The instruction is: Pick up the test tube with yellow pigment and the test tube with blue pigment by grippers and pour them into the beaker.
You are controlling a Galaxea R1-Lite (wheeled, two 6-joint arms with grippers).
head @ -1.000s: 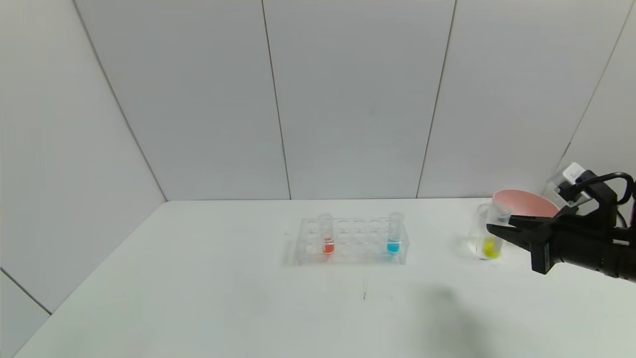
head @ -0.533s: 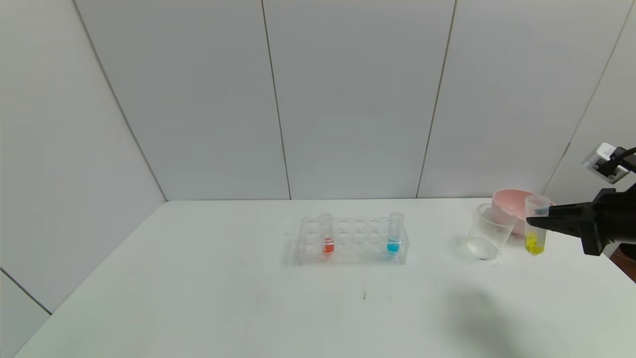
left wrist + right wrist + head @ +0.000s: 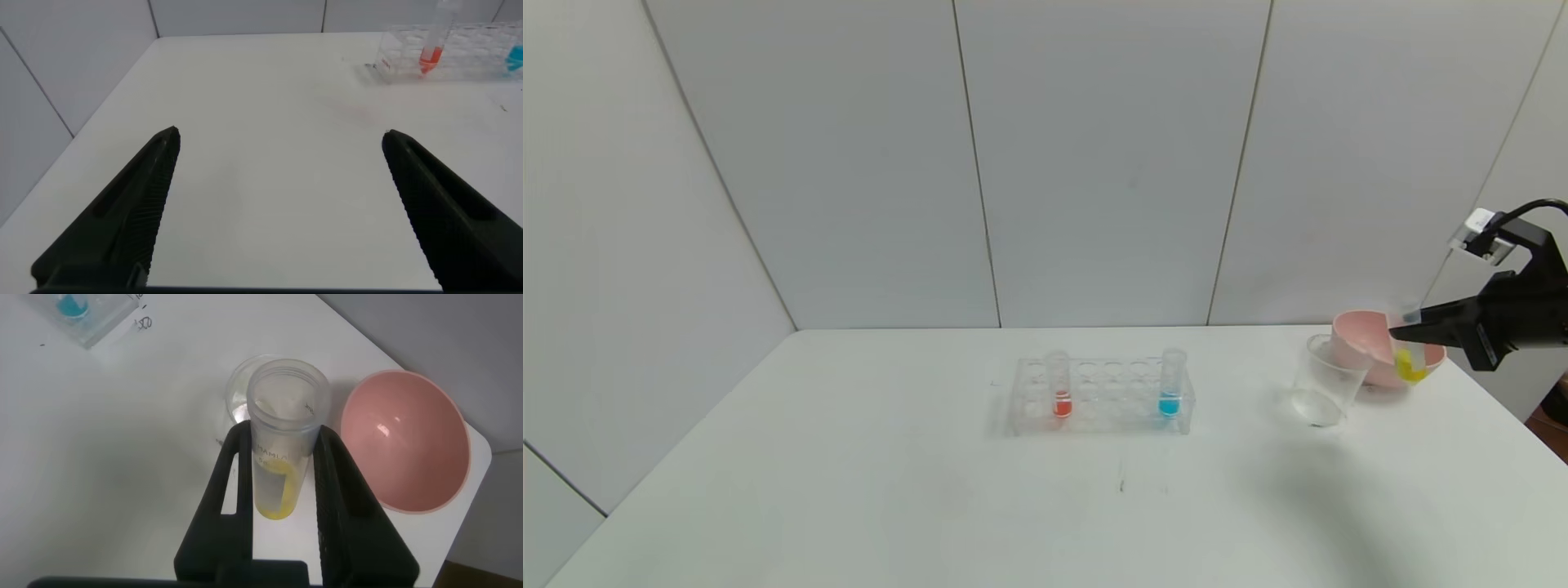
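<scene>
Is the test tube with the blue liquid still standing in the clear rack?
Yes, the test tube with blue pigment stands upright in the clear rack, while the right gripper holds the test tube with yellow pigment.

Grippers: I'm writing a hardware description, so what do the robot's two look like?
The right gripper is matte black with long flat tapering fingers, a small white box on top and a looping black cable. The left gripper shows two black wedge-shaped fingers with ribbed inner faces.
</scene>
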